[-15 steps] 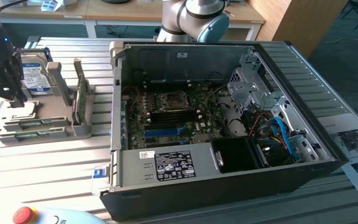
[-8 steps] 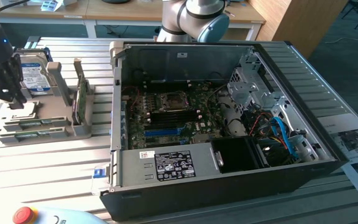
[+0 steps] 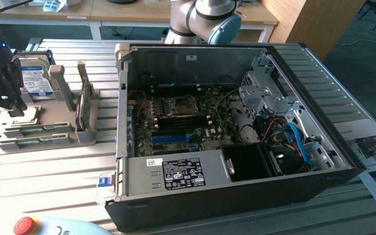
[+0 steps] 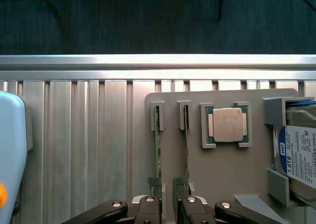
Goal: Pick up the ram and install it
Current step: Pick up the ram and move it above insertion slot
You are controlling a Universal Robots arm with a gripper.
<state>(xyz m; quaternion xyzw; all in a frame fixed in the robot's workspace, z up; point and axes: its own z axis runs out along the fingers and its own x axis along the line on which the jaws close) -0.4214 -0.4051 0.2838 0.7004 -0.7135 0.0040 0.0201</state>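
**Readable markings**

In the wrist view you can read the blue-and-white label on the hard drive (image 4: 298,152): a "WD" logo and "1.0TB". In the exterior view, the print on the power supply label (image 3: 183,174) is too small to read.

The hard drive (image 4: 298,155) runs off the wrist view's edge, the ram (image 4: 158,145) stands edge-on so its chips and sticker are hidden (just a thin green line), and the print on the power supply label (image 3: 183,173) is too small to read.
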